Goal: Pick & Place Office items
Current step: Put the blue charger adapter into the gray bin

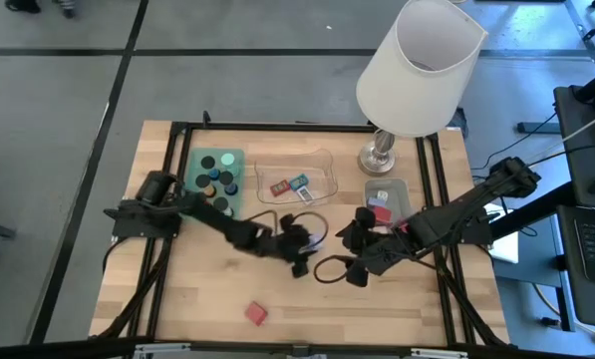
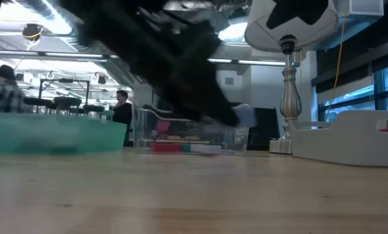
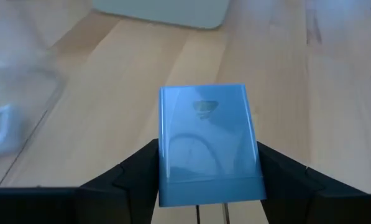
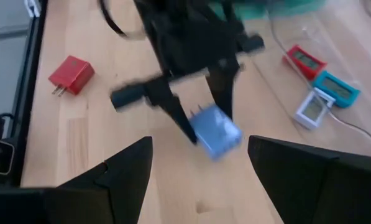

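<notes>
My left gripper (image 3: 207,180) clamps one blue block (image 3: 207,146); my right gripper (image 4: 197,171) is open, empty. One red block (image 1: 255,314) lies apart.

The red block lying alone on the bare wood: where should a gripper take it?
From above, across the two narrow sides of the red block. It lies flat and apart from everything, and in the right wrist view two metal prongs stick out of one end, so keep the fingers off that end.

Light wooden table (image 1: 207,289), green tray (image 1: 199,160), clear tray (image 1: 323,160), grey tray (image 1: 401,185), lamp (image 1: 382,155), red block (image 1: 256,314)
</notes>
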### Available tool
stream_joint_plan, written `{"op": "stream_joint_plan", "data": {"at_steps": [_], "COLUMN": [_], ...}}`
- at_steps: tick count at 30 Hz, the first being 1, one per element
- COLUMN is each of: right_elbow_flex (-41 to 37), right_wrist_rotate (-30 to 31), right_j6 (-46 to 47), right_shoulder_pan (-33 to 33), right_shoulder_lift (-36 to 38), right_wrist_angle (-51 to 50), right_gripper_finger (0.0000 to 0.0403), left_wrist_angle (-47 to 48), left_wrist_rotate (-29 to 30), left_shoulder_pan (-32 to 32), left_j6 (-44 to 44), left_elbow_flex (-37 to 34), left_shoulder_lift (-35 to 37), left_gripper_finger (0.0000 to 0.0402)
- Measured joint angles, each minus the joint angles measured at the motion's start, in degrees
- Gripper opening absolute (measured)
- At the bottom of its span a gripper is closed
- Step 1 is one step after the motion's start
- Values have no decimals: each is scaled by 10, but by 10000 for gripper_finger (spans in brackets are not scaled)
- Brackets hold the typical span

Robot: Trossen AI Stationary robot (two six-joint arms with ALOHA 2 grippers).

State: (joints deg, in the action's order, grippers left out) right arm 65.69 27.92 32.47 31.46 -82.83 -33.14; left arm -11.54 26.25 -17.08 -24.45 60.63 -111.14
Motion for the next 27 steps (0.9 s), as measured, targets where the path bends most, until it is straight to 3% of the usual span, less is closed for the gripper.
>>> {"op": "stream_joint_plan", "data": {"at_steps": [6, 13, 20, 27], "right_elbow_flex": [0, 0, 0, 0], "right_wrist_rotate": [21, 27, 37, 42], "right_j6": [18, 49, 56, 64], "right_shoulder_pan": [13, 16, 18, 18], "right_shoulder_lift": [7, 8, 8, 8], "right_wrist_angle": [-25, -57, -63, -63], "right_gripper_finger": [268, 268, 268, 268], "left_wrist_angle": [26, 157, 171, 180], "left_wrist_rotate": [-82, -92, -95, -100], "left_shoulder_pan": [46, 54, 55, 55], "left_j6": [50, 72, 71, 57], "left_elbow_flex": [104, 210, 216, 215], "left_shoulder_lift": [-85, -147, -146, -123], "left_gripper_finger": [217, 218, 225, 259]}}
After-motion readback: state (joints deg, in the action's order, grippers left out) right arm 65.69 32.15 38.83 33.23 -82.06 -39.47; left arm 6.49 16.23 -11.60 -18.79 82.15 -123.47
